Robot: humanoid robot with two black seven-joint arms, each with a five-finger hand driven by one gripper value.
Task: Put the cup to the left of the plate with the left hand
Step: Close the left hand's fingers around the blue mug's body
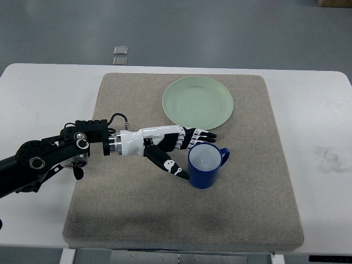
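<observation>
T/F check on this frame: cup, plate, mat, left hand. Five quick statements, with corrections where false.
1. The blue cup stands upright on the mat. True.
2. The cup sits on the green plate. False: it stands on the mat, nearer the camera than the plate and apart from it.
3. The left hand is at the cup's left side, thumb and fingers spread around it. True.
4. The cup's handle points toward the hand. False: the handle faces the picture's right, away from the hand.
5. The cup is already left of the plate. False: it is below the plate's right part in the picture.
</observation>
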